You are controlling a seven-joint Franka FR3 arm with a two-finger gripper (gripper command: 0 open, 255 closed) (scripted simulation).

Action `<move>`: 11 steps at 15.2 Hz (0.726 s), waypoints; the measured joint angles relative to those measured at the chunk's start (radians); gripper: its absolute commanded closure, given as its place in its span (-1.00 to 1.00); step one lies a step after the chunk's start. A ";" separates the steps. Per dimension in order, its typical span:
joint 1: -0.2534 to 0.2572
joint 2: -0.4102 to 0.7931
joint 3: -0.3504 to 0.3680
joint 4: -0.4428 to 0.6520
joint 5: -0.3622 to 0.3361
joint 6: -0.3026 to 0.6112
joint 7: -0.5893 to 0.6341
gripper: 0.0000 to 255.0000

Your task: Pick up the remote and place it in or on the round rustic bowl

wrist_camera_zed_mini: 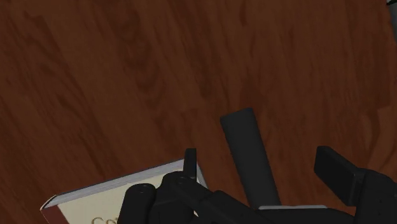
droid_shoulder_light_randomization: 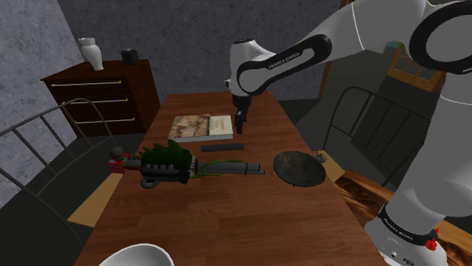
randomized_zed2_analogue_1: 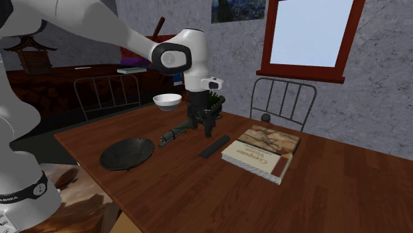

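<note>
- One slim black remote (droid_shoulder_light_randomization: 223, 146) lies flat on the wooden counter (droid_shoulder_light_randomization: 227, 219), just beside the book (droid_shoulder_light_randomization: 200, 126) and running along its edge.
- Two black fingers (wrist_camera_zed_mini: 335, 170) stand wide apart in the wrist view. The remote shows between them and neither touches it, so the jaws are open and hold nothing.
- Seen from the shoulder view, the jaws hang over the counter near one end of the remote and a corner of the book.
- A dark round bowl (droid_shoulder_light_randomization: 299, 167) sits on the counter apart from the remote, towards the shoulder view's right and close to the counter's edge.
- A long dark object with spiky green leaves (droid_shoulder_light_randomization: 168, 160) lies across the counter, near the remote on the side away from the book.
- A white bowl (randomized_zed2_analogue_1: 167, 100) stands at the counter's far end in the second exterior view.
- A dark dresser (droid_shoulder_light_randomization: 106, 94) with a white vase (droid_shoulder_light_randomization: 92, 53) on top stands beyond the counter, at the shoulder view's left.
</note>
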 measured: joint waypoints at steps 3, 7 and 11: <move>0.021 0.107 0.014 0.101 -0.030 0.005 -0.036 -1.00; 0.064 0.244 0.034 0.230 -0.073 0.008 -0.069 -1.00; 0.087 0.328 0.041 0.307 -0.098 0.012 -0.093 -1.00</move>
